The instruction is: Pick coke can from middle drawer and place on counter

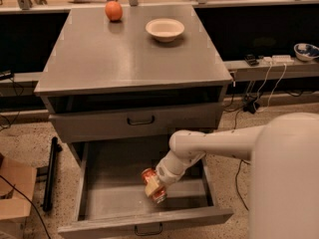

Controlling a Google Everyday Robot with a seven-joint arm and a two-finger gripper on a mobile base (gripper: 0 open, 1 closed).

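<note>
The coke can (149,179) is red with a silvery end and sits tilted inside the open middle drawer (107,198), right of its centre. My gripper (153,187) reaches down into the drawer from the right and is shut on the can, with a pale finger (151,190) across its side. The can looks slightly raised off the drawer floor. The counter (124,59) is the grey metal top above the drawers, well above the gripper.
An orange (113,11) and a cream bowl (165,29) sit at the back of the counter. The upper drawer front (140,119) is shut just above my arm. A cardboard box (12,190) and a dark bar (50,173) lie on the floor at left.
</note>
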